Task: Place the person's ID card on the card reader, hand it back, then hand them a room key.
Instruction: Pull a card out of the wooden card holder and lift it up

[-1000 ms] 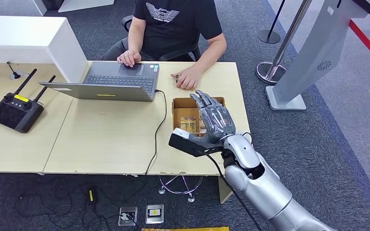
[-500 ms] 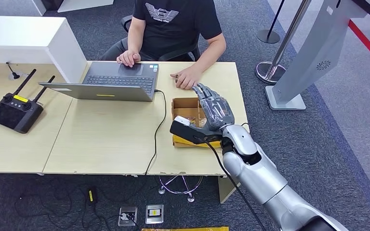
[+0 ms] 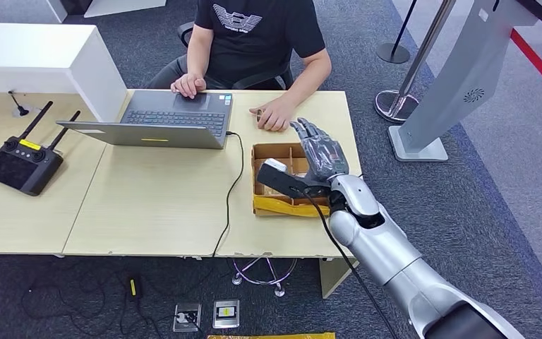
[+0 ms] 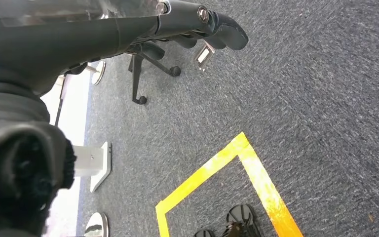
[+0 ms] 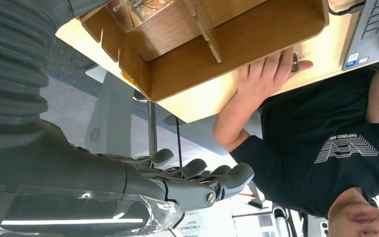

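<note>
I am holding my right robot hand wide, fingers apart and gripping nothing, over the wooden box on the desk.

Silver right arm, grey hand, apparently black wrist cable

The right hand, fingers extended and apart with nothing held, is being shown beside a wooden divided box, near which a person's hand is being rested on the table.
</note>
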